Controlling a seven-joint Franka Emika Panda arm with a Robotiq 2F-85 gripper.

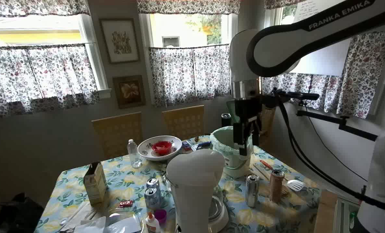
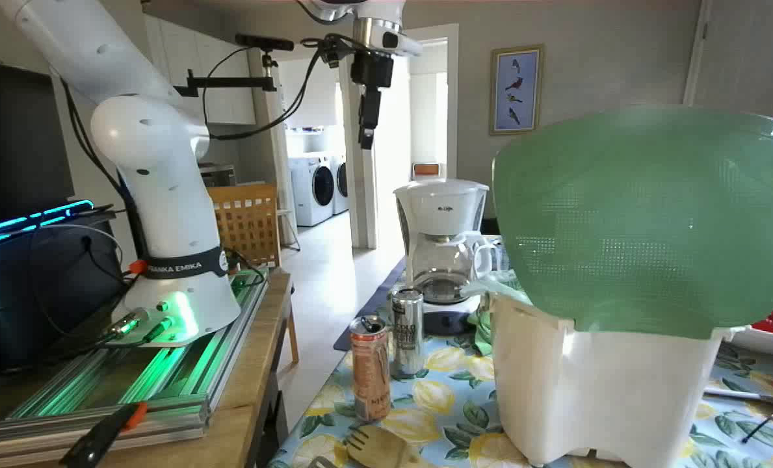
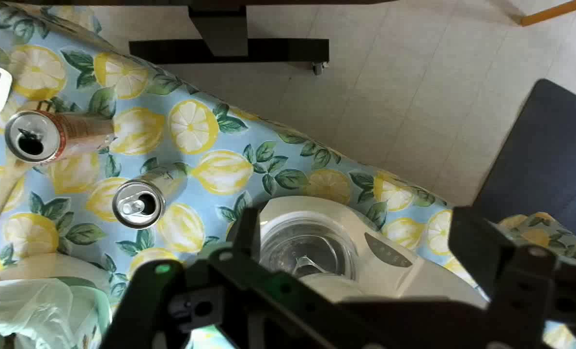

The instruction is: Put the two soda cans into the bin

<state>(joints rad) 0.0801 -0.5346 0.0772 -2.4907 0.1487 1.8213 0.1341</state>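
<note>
The silver can (image 1: 252, 191) stands upright on the table beside the orange-brown can (image 1: 276, 187). Both also show in an exterior view, the silver can (image 2: 407, 331) and the orange-brown can (image 2: 370, 369), and at left in the wrist view, the silver can (image 3: 140, 203) and the orange-brown can (image 3: 36, 136). The bin (image 1: 236, 171) is a pale bucket with a mint-green liner and a raised green lid (image 2: 646, 221); its rim shows at lower left in the wrist view (image 3: 104, 310). My gripper (image 1: 249, 148), also visible elsewhere (image 2: 366, 140), is open and empty (image 3: 355, 232), high above the coffee maker.
A white coffee maker (image 1: 195, 181) with a glass pot stands below my gripper (image 3: 326, 242). Utensils (image 1: 295, 185) lie near the cans. A plate with a red bowl (image 1: 161, 148), a bottle (image 1: 134, 153), a box (image 1: 94, 184) and more cans (image 1: 152, 195) stand farther off.
</note>
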